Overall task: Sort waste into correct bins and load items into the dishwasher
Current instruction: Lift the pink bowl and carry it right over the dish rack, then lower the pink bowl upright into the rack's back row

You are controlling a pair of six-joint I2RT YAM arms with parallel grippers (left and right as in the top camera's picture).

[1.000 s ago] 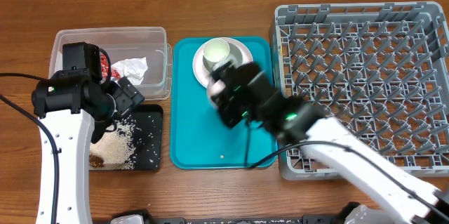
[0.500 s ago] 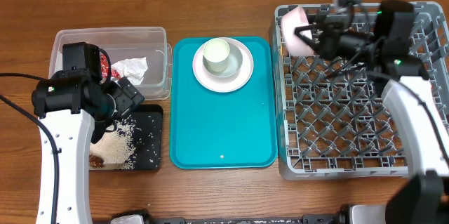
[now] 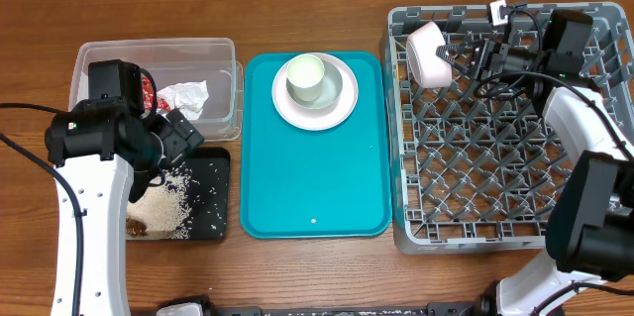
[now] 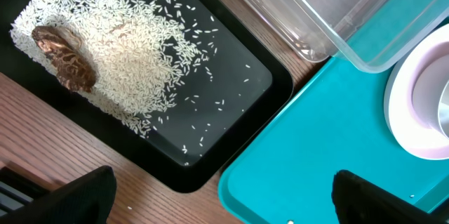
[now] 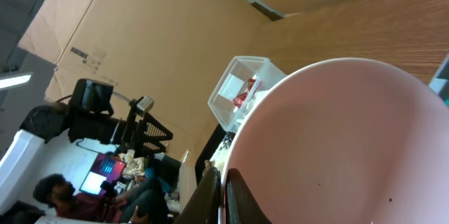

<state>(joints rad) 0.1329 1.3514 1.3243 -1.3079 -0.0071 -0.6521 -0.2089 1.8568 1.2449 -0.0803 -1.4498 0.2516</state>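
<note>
My right gripper (image 3: 458, 55) is shut on the rim of a pink bowl (image 3: 428, 54) and holds it on edge over the far left corner of the grey dish rack (image 3: 594, 227). The bowl fills the right wrist view (image 5: 337, 147), with the two fingers (image 5: 223, 196) pinching its rim. A pale green cup (image 3: 306, 76) stands on a white plate (image 3: 335, 113) at the far end of the teal tray (image 3: 312, 197). My left gripper (image 4: 224, 203) is open and empty, above the corner where the black tray (image 4: 231, 104) meets the teal tray (image 4: 330, 154).
The black tray (image 3: 213, 219) holds scattered rice and a brown food scrap (image 4: 63, 59). A clear plastic bin (image 3: 226, 58) behind it holds crumpled white and red wrappers (image 3: 178, 95). The white plate's edge shows at the right of the left wrist view (image 4: 414, 97).
My right arm swung from over the teal tray to the rack's far left corner with the pink bowl, then turned the bowl more upright. The left arm has not moved.
</note>
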